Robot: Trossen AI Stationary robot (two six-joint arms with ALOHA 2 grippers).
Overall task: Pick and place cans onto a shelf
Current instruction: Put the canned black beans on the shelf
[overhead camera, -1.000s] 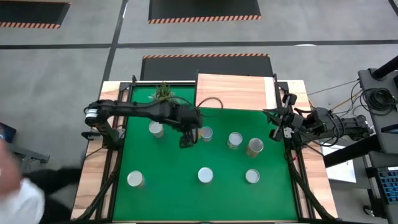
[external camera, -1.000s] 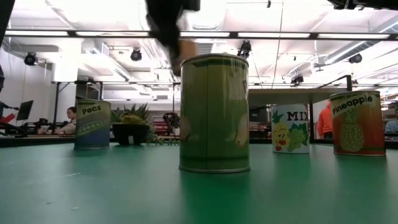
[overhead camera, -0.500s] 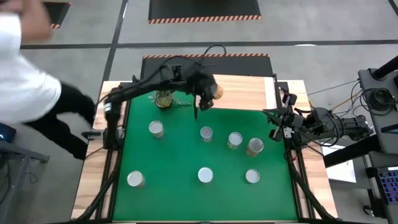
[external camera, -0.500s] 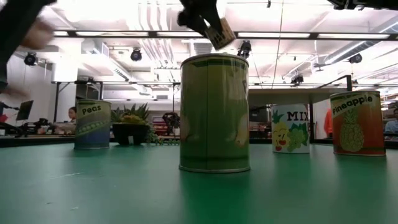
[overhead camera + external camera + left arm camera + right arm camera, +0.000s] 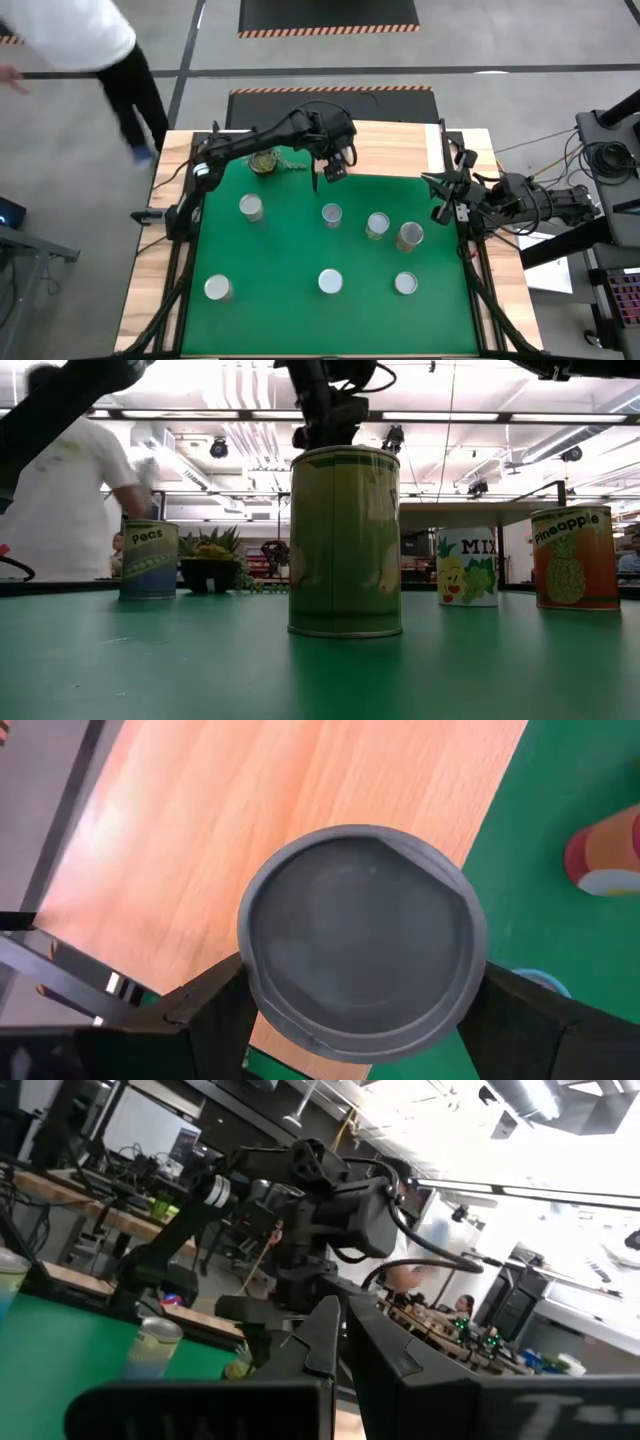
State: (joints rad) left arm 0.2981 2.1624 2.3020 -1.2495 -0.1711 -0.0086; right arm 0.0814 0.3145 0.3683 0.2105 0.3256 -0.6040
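My left gripper (image 5: 333, 168) hangs over the near left edge of the light-wood shelf (image 5: 385, 148), holding a can (image 5: 360, 935) whose grey round end faces the wrist camera. In the low view the gripper (image 5: 328, 428) shows high above the nearest green-labelled can (image 5: 345, 540). Several other cans stand upright on the green mat (image 5: 280, 250), among them one (image 5: 331, 214) just near of the gripper. My right gripper (image 5: 438, 198) waits shut at the table's right edge, holding nothing. My left gripper pinches the can between its two fingers (image 5: 215, 1010), one on each opposite side of the curved wall (image 5: 255, 975). The fingers slant down from the table's left. The can is lifted clear, above the shelf's wood (image 5: 250, 820) at its edge by the mat.
A small potted plant (image 5: 265, 158) stands left of the shelf, close under my left arm. Cans labelled Peas (image 5: 149, 560), Mix (image 5: 466, 567) and Pineapple (image 5: 574, 558) stand on the mat. A person in a white top (image 5: 85, 35) walks past the table's far left corner.
My left gripper has carried the can from over the middle of the mat toward the far edge and a little to the right, and now has it over the shelf's edge. Its hold has stayed the same. A person has walked along the table's left side.
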